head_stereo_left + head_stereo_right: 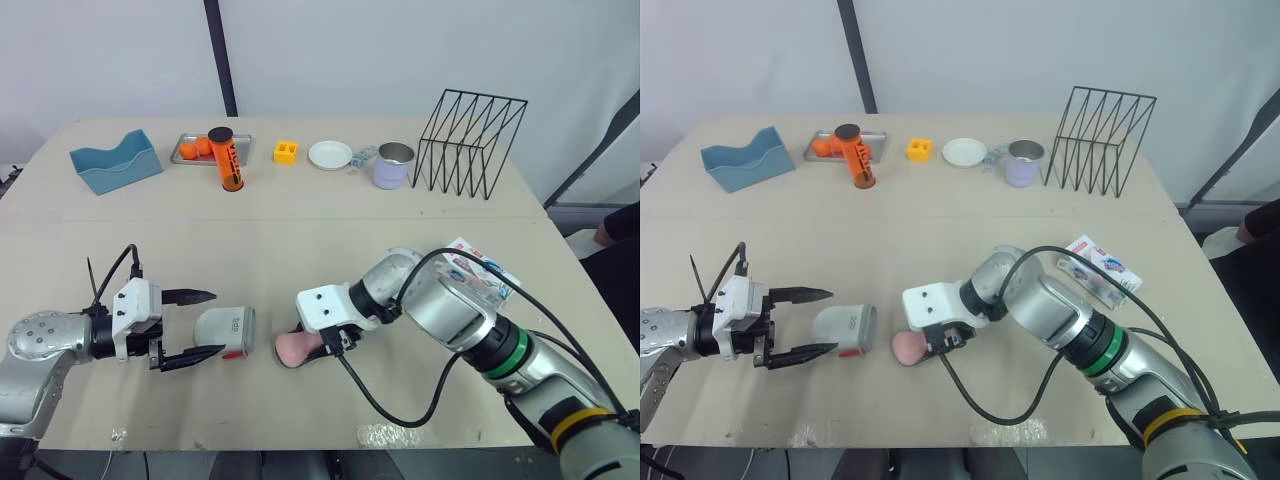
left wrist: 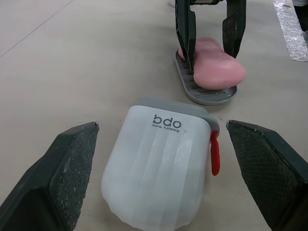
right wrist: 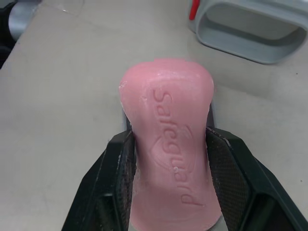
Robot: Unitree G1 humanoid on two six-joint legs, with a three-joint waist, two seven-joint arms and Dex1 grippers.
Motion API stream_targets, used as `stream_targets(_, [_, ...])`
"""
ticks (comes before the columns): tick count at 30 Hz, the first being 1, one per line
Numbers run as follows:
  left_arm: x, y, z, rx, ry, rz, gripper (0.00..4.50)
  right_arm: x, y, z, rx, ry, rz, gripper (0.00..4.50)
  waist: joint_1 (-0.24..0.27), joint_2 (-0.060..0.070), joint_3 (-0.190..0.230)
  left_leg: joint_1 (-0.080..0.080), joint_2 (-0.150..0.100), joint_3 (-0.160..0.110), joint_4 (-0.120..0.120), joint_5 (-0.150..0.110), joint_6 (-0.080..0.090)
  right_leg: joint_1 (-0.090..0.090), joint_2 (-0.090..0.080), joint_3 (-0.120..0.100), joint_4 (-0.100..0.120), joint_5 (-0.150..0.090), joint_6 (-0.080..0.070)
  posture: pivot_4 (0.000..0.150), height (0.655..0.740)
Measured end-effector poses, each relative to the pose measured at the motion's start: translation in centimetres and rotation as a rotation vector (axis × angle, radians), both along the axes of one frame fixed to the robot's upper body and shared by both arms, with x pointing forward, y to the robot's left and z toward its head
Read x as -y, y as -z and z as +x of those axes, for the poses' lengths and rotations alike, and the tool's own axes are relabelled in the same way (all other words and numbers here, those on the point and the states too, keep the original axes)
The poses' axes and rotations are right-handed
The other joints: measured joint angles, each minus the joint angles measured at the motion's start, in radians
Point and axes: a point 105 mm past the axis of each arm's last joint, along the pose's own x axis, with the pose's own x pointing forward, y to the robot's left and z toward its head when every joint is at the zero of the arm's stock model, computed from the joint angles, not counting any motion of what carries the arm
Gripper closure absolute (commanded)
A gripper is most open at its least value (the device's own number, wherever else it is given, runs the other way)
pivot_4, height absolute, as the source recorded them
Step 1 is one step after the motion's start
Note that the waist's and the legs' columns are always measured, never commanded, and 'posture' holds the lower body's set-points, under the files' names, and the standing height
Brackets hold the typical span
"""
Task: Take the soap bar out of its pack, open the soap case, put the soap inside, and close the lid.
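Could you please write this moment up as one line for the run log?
right gripper opening around soap, soap on tray | left gripper open around lid, not touching | pack lies aside

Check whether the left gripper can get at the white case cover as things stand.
Probably yes. The left gripper is open with the white case cover lying between its fingers, nothing blocking. The right gripper, opening around the soap, sits beyond it, apart.

Pink soap bar (image 3: 166, 144) on grey tray (image 2: 191, 87), white lid (image 2: 159, 173) beside
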Motion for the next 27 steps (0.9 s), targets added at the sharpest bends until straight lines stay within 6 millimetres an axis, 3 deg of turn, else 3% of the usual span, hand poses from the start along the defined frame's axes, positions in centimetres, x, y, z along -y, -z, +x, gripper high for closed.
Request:
stream_targets(4, [0.1,0.0,0.0,0.0,0.003,0.001,0.0,-0.3,-0.3,-0.1,-0.002,-0.011,0.014,0.06,0.0,0.0,0.0,0.0,0.0,0.0,0.0,0.0,0.0,0.0,0.0,0.0,0.0,0.0,0.0,0.15,0.74])
stream_targets(10, [0.2,-0.1,-0.1,0.002,0.006,0.002,0.0,-0.3,-1.5,0.2,0.0,-0.001,0.07,0.06,0.0,0.0,0.0,0.0,0.0,0.0,0.0,0.0,0.0,0.0,0.0,0.0,0.0,0.0,0.0,0.15,0.74])
stream_targets(17, [0.3,-0.1,0.0,-0.012,0.011,0.001,0.0,0.5,-4.2,0.9,-0.018,0.027,0.281,0.06,0.0,0.0,0.0,0.0,0.0,0.0,0.0,0.0,0.0,0.0,0.0,0.0,0.0,0.0,0.0,0.15,0.74])
stream_targets(27, [-0.4,0.1,0.0,-0.004,0.043,0.07,0.0,3.5,-2.7,0.3,-0.031,0.006,0.363,0.06,0.0,0.0,0.0,0.0,0.0,0.0,0.0,0.0,0.0,0.0,0.0,0.0,-0.001,0.0,0.0,0.15,0.74])
